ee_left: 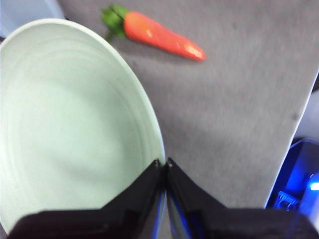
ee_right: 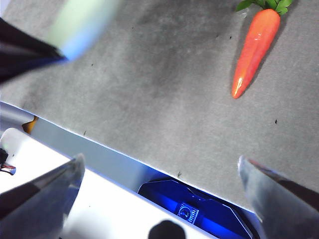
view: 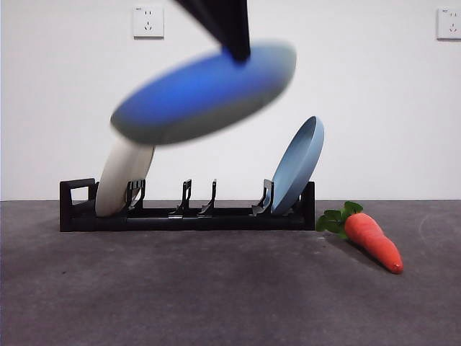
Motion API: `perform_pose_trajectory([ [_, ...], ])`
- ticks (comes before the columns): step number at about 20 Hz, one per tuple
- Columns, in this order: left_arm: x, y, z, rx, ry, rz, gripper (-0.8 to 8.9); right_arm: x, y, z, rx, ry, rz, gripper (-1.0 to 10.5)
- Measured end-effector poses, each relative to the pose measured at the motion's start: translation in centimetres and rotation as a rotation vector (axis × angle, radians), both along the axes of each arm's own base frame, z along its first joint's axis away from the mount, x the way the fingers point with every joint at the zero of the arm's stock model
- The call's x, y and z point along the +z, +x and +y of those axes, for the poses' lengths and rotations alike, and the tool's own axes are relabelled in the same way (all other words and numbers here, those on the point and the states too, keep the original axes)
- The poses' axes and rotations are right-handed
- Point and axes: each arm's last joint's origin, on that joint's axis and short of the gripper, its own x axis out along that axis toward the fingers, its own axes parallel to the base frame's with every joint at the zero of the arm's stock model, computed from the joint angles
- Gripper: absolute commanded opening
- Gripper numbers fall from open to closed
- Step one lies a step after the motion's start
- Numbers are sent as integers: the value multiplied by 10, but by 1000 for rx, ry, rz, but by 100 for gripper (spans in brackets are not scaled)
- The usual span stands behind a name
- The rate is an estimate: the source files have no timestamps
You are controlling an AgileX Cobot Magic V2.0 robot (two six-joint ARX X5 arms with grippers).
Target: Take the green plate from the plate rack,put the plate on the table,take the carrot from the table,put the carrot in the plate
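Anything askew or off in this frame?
Nothing damaged or spilled. The green plate hangs tilted in mid-air, clamped at its rim by the left pincer; its underside looks blue in the front view. The carrot lies on the table.

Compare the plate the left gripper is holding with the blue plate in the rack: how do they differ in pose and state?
The green plate hangs in the air, pinched at its rim by the left gripper; the blue plate stands in the plate rack. The green plate lies tilted, nearly flat and motion-blurred in the front view; the blue plate leans almost upright in an end slot and looks sharp. Both are round, shallow and of similar size.
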Motion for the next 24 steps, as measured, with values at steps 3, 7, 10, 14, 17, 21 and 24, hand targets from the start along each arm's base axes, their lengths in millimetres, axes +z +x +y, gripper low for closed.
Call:
perform_pose_trajectory([
  [3, -36, -1, -1, 20, 57, -13, -6, 0, 0, 0, 0, 0, 0, 567],
  [7, -75, -1, 0, 10, 92, -24, -6, 0, 0, 0, 0, 0, 0, 567],
  [10, -91, 1, -4, -15, 117, -45, -6, 0, 0, 0, 0, 0, 0, 567],
  [14, -113, 8, -15, -39, 172, -42, -6, 0, 0, 0, -1, 1, 1, 567],
  [17, -132, 11, -21, -57, 221, -13, -6, 0, 0, 0, -3, 2, 3, 567],
  [21, -147, 11, -26, -74, 264, 5, -7, 0, 1, 0, -4, 3, 0, 567],
  [24, -148, 11, -27, -83, 252, 16, 30, 2, 7, 1, -6, 8, -35, 567],
])
